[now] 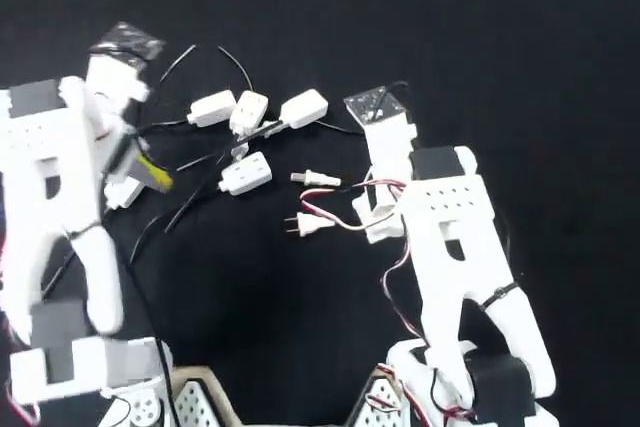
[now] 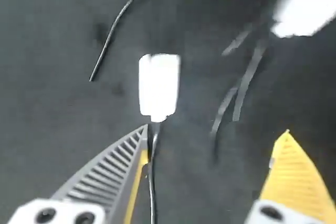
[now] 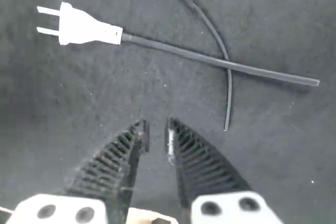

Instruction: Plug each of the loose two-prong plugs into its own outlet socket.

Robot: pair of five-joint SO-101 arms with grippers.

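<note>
Risk: right gripper (image 3: 156, 124), jaws narrow and empty, sits short of the two-prong plug (image 3: 84, 24) flat on the bench (image 3: 52, 103) and could shove it aside; left gripper (image 2: 215, 129), jaws wide, may snag the outlet socket (image 2: 158, 85) by its cord (image 2: 153, 182).

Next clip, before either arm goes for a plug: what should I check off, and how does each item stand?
1. Right hand empty: ok.
2. Right hand spread enough for the two-prong plug: not ok, only a narrow gap between its fingers.
3. That plug lying free on the cloth, prongs unobstructed: ok.
4. Left hand open: ok.
5. White corded block ahead of it is a socket: ok.
</note>
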